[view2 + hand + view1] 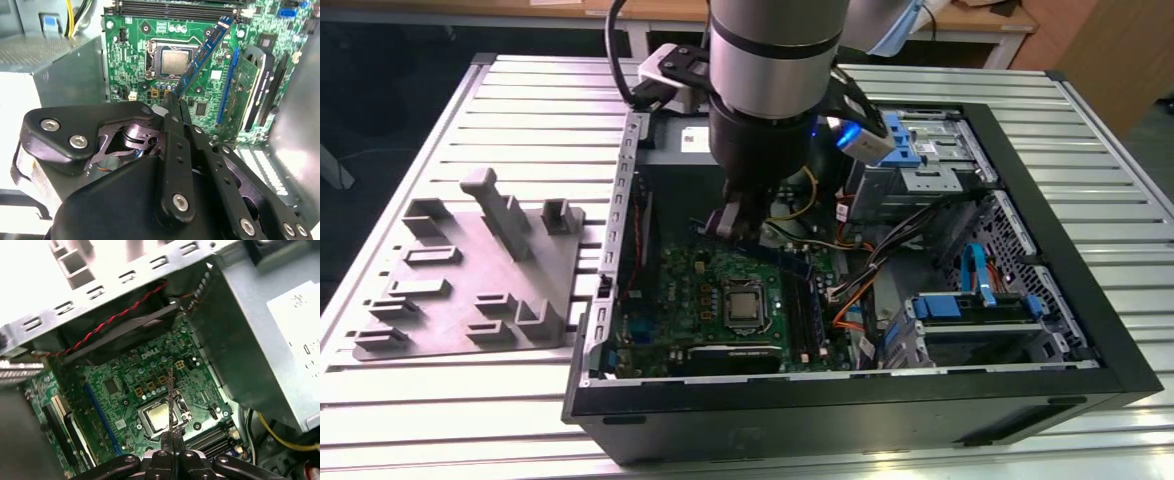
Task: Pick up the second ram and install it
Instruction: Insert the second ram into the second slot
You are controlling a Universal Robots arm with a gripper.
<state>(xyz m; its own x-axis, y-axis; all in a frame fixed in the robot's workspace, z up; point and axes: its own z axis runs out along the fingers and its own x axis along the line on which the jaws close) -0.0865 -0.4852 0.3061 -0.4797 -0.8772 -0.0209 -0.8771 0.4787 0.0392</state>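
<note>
The end effector (173, 104) is clamped narrow on one end of the second ram (205, 50), holding it above the motherboard (132, 60) beside the processor (172, 62). To seat it well, I judge the stick needs squaring to the black slots (175, 7) and even downward pressure

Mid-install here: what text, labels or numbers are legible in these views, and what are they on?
Nothing can be quoted reliably.
Motherboard: a white brand mark, not quoted; the other white print is too small to read.
Power supply label: print washed out and blurred.
Second ram, held in the shut pincer: no legible marking.
</note>
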